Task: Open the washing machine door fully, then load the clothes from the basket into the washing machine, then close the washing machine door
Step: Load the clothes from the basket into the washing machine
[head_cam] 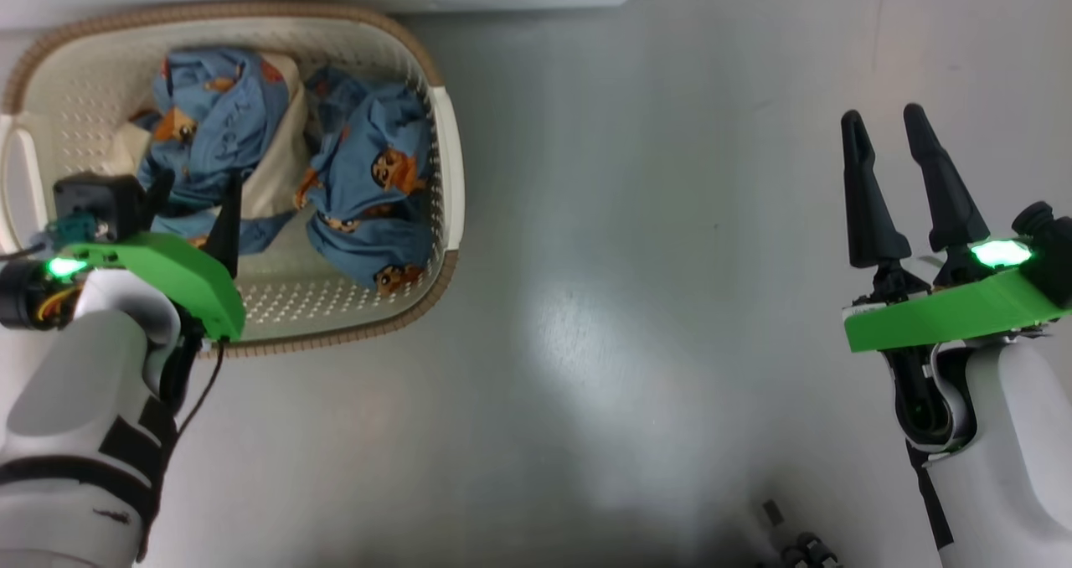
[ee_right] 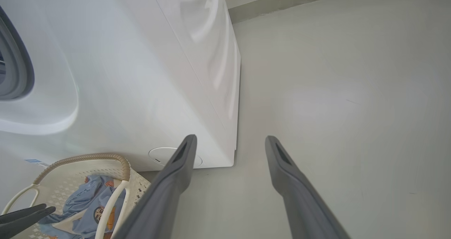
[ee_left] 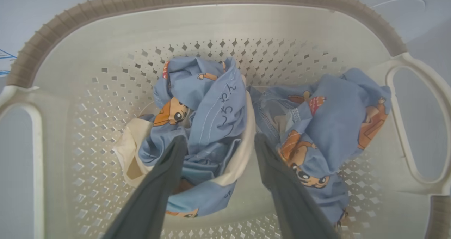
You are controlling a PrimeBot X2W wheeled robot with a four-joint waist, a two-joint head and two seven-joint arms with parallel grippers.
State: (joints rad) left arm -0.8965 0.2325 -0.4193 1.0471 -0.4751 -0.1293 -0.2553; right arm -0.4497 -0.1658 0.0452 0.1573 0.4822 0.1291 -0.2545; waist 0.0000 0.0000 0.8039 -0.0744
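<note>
I am reading this as the very start of the loading step, with nothing carried across yet. The clothes [ee_left: 211, 101] are both lying in the basket [head_cam: 218, 11], which is sitting at the far left, just in front of the foot of the washing machine [ee_right: 141, 73]. The left bundle [head_cam: 213, 116] is the one with cream parts, and the right bundle [head_cam: 373, 183] is lying close beside it.

I am holding the left gripper [ee_left: 219, 139] above the basket, over the clothes, with its jaws spread wide and nothing in them, one finger over the middle of the left bundle and the other at its right edge. The tips are not pressing into the cloth. The right gripper [head_cam: 883, 116] is hanging well apart on the right over bare floor [head_cam: 628, 258], also spread wide and empty.

As for the first step, a sliver of the grey rubber rim [ee_right: 16, 62] of the drum mouth is showing at the left edge of the right wrist view. That is suggesting to me that the mouth is uncovered, but whether the washing machine door is standing fully open I cannot tell. So I am counting the opening as probably done. What is remaining is closing on the left bundle, carrying it into the drum, doing the same for the right bundle, and then shutting the door.
</note>
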